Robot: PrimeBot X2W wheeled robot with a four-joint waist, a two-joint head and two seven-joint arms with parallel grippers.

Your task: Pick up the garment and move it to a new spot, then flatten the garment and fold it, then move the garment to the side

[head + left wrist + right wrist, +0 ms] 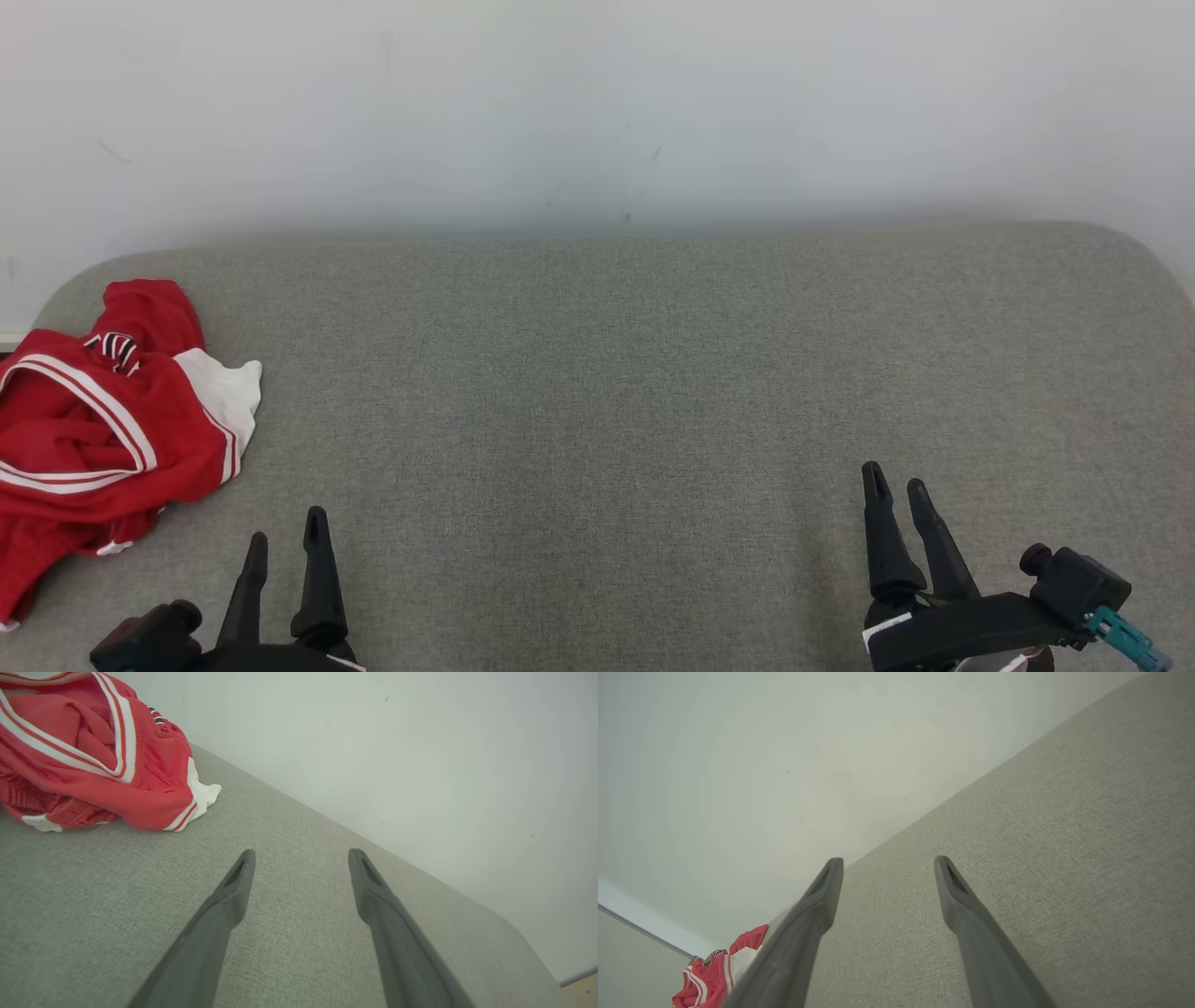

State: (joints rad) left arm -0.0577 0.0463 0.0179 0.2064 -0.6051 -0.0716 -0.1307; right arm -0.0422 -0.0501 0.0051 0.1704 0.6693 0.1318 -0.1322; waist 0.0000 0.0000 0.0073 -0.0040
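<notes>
Left claw: the two dark fingers of my left claw (pixel 287 525) stand spread apart with nothing between them. They point forward over the grey fabric surface (pixel 597 373). The tips do not touch it.
Right claw: my right claw (pixel 894 476) is spread the same way and grips nothing. Its fingers point toward the wall (pixel 597 112).
Garment: the garment (pixel 103 420) is red with white stripes and a white patch. It lies crumpled in a heap on the surface, on the outer side of my left claw, ahead of its fingertips and off to their left. It is near that claw but apart from it.
Nearest part: in my left wrist view the white corner of the heap is the part closest to my left finger, with a strip of grey fabric between them.
Garment from right claw: it is well apart, across the surface and beyond my left claw.
Wall: it is pale and plain and rises past the tips of both claws at the far edge of the surface.
Plug: a teal plug (pixel 1125 639) sits behind my right claw, at the wrist.
</notes>
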